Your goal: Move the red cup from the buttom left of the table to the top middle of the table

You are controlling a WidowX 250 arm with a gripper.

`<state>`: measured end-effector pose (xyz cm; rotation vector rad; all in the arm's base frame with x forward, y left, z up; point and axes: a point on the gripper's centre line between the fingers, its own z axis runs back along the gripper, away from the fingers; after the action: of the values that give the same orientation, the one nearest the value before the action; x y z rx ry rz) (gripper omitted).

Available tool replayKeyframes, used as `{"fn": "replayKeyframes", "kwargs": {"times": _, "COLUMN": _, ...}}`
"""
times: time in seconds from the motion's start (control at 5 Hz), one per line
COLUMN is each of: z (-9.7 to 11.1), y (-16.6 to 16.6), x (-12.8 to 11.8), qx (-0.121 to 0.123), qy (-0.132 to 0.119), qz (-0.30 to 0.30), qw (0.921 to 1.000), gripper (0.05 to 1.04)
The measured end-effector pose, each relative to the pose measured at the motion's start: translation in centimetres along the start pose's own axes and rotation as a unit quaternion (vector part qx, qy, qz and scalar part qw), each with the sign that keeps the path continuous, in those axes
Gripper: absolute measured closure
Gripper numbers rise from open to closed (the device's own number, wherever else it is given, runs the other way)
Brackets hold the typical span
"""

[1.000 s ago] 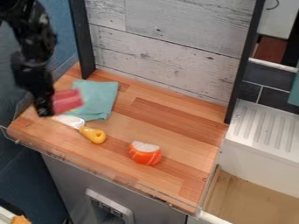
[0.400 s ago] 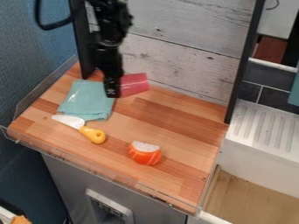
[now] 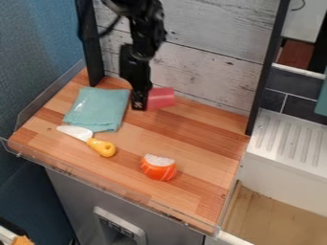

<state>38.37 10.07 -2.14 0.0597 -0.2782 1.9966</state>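
A wooden table (image 3: 191,136) spans the center of the frame beneath a black robot arm (image 3: 146,31). A teal cloth (image 3: 97,109) lies at left. At upper center, the hand (image 3: 138,104) grips a tilted red cup (image 3: 161,98). Lower down rest a yellow-handled knife (image 3: 102,147) and an orange-and-white toy (image 3: 158,168).

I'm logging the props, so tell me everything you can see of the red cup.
The red cup is plain and smooth-looking, probably plastic. It appears gripped by the pincer, which overlaps its end at the view's left. It is toward the back of the wooden counter, before the pale wall boards. Whether it touches the wood is unclear.
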Motion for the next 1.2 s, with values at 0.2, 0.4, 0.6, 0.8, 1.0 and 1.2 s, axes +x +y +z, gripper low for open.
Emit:
{"fn": "replayKeyframes", "kwargs": {"times": 0.2, "z": -1.5, "y": -1.1, "x": -0.7, "qx": -0.005, "qy": -0.004, "qz": -0.008, "qw": 0.9999, "gripper": 0.340}}
{"fn": "replayKeyframes", "kwargs": {"times": 0.4, "z": -2.6, "y": -2.0, "x": -1.2, "qx": -0.001, "qy": -0.004, "qz": -0.009, "qw": 1.0000, "gripper": 0.340}}
{"fn": "replayKeyframes", "kwargs": {"times": 0.6, "z": -2.8, "y": -2.7, "x": -1.4, "qx": -0.001, "qy": -0.003, "qz": -0.008, "qw": 1.0000, "gripper": 0.273}}
{"fn": "replayKeyframes", "kwargs": {"times": 0.8, "z": -2.7, "y": -2.7, "x": -1.1, "qx": 0.000, "qy": -0.012, "qz": -0.006, "qw": 0.9999, "gripper": 0.073}}
{"fn": "replayKeyframes", "kwargs": {"times": 1.0, "z": -3.0, "y": -2.2, "x": -1.3, "qx": 0.009, "qy": -0.007, "qz": -0.003, "qw": 0.9999, "gripper": 0.076}}
{"fn": "replayKeyframes", "kwargs": {"times": 1.2, "z": -3.0, "y": -2.0, "x": -0.8, "qx": 0.016, "qy": -0.004, "qz": 0.004, "qw": 0.9999, "gripper": 0.083}}
